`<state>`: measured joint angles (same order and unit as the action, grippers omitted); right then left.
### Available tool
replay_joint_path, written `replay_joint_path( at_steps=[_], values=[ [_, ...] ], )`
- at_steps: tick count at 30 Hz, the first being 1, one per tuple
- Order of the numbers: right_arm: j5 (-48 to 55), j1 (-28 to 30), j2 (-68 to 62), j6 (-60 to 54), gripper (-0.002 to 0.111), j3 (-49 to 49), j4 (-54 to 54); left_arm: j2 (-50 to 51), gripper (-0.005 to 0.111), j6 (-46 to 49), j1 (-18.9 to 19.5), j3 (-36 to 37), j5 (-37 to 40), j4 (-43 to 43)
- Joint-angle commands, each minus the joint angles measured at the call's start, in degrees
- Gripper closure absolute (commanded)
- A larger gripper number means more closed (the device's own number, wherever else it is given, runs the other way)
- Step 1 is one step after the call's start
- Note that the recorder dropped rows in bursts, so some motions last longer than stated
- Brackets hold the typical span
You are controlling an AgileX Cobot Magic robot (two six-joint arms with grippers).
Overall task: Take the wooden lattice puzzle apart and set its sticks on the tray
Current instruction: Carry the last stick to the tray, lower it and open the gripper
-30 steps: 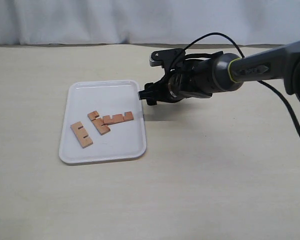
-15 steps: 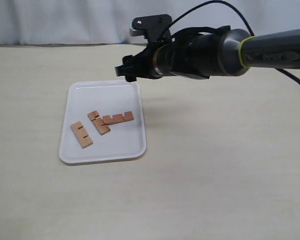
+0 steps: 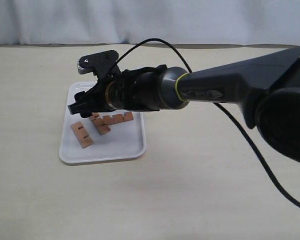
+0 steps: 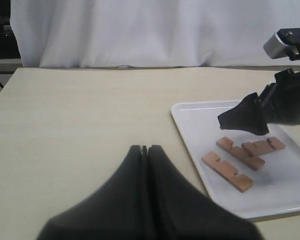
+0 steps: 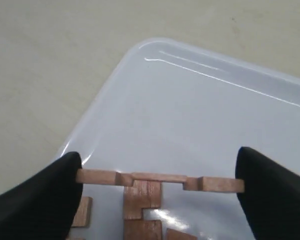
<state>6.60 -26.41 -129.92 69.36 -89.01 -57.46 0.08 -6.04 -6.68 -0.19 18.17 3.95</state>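
Note:
The white tray point(image 3: 126, 145) lies on the table with three loose reddish-brown notched sticks on it: one point(image 3: 81, 134) near its left edge and two point(image 3: 101, 125) point(image 3: 118, 118) touching in the middle. My right gripper point(image 3: 79, 106) reaches over the tray's left part. In the right wrist view the right gripper point(image 5: 159, 181) is shut on a fourth stick point(image 5: 100, 176), pinched end to end, just above the tray point(image 5: 190, 110) and the other sticks. My left gripper point(image 4: 146, 148) is shut and empty above bare table beside the tray point(image 4: 195, 117). No assembled lattice is in view.
A white curtain point(image 3: 150, 20) hangs along the far edge of the beige table point(image 3: 215, 190). The right arm's black cable point(image 3: 250, 145) trails above the table to the right of the tray.
The right arm has swung left from the tray's right edge, across the tray's far side, and lowered over its left part. The three sticks on the tray have not moved.

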Motion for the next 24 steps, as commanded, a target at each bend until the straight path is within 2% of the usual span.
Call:
replay_joint_path(
  at_steps=[1,2,3,6,11,15,18,20,23,24],
  values=[
    [5.08,-1.06,0.19,2.92,0.056,-1.65,-0.04,-0.08,0.107,-0.14,-0.02,0.19,-0.53,0.04],
    [5.40,-1.06,0.19,2.92,0.045,-1.65,-0.04,-0.08,0.107,-0.14,-0.02,0.19,-0.53,0.04],
    [5.51,-1.32,0.34,2.92,0.029,-1.65,-0.04,-0.08,0.107,-0.14,-0.02,0.19,-0.53,0.04],
    [5.76,-2.58,0.98,1.70,0.001,-1.65,-0.04,-0.08,0.107,-0.14,-0.02,0.19,-0.53,0.04],
    [6.96,-5.15,3.54,-1.75,-0.002,-1.65,-0.04,-0.08,0.107,-0.14,-0.02,0.19,-0.53,0.04],
    [16.72,-7.48,6.17,-7.54,-0.002,-1.65,0.72,-0.08,0.107,-0.14,-0.02,0.19,-0.53,0.04],
    [23.46,-8.41,8.12,-19.73,0.002,-1.65,6.42,-0.08,0.107,-0.14,-0.02,0.19,-0.53,0.04],
    [28.72,-8.75,8.68,-26.29,0.011,-1.65,10.17,-0.08,0.107,-0.14,-0.02,0.19,-0.53,0.04],
    [38.23,-8.76,8.80,-32.67,0.040,-1.65,10.29,-0.08,0.107,-0.14,-0.02,0.19,-0.53,0.04],
    [41.54,-8.76,8.80,-36.36,0.058,-1.52,10.55,-0.08,0.107,-0.14,-0.02,0.19,-0.53,0.04]
  ],
)
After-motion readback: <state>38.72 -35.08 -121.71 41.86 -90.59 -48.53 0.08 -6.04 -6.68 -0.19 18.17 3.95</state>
